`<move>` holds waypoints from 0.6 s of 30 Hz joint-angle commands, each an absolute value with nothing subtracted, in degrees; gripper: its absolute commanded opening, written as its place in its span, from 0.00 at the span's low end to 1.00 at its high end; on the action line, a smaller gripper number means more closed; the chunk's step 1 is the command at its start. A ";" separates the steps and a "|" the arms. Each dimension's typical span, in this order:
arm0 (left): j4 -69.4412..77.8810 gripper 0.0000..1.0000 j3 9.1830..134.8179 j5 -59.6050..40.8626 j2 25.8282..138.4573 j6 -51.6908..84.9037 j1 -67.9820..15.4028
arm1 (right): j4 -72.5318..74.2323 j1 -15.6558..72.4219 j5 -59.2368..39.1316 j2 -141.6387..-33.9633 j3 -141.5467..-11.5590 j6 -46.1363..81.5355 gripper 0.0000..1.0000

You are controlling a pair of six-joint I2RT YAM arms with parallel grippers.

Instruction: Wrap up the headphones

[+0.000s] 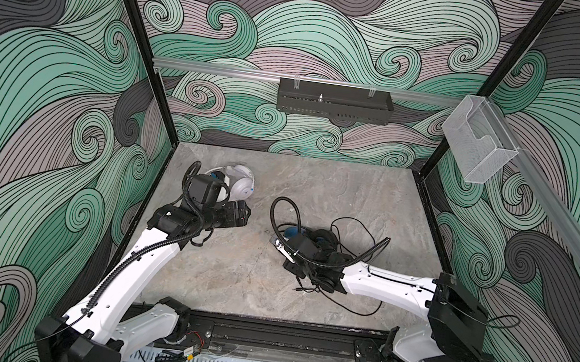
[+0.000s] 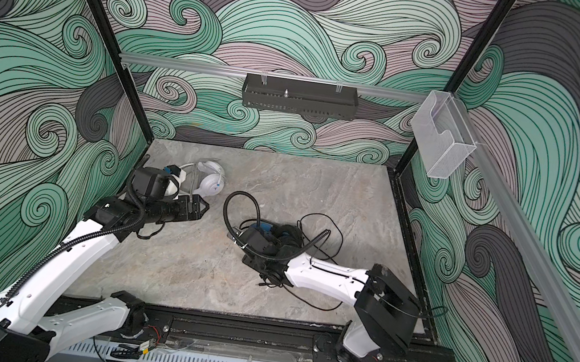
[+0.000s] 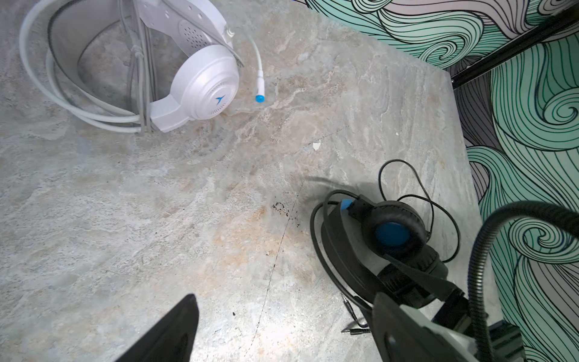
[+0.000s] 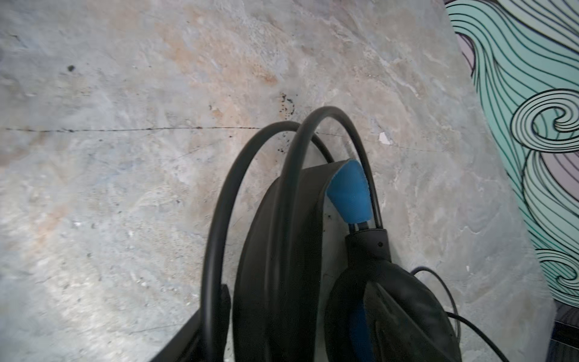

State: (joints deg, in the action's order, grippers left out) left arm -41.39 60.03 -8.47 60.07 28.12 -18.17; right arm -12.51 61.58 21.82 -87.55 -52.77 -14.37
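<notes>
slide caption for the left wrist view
White headset, cord wound on its band, and black headset with loose cable on stone-look table

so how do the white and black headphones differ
Colour: the white headphones are white with a pale cord; the black headphones are black with blue lining and a black cord. Cord: the pale one looks wound across its headband; the black one trails in loose loops on the table. Place: in both top views the white set lies back left, the black set further right. Both are over-ear and rest on the table.
</notes>
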 commanded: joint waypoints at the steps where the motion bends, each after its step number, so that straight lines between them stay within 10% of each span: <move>1: -44.41 0.91 62.44 -12.13 61.78 28.34 -18.00 | -12.62 61.92 17.45 -82.60 -53.15 -11.19 0.75; 18: -38.29 0.96 56.79 -9.35 77.45 45.64 -32.94 | -21.45 56.57 13.88 -69.00 -56.57 -5.81 0.96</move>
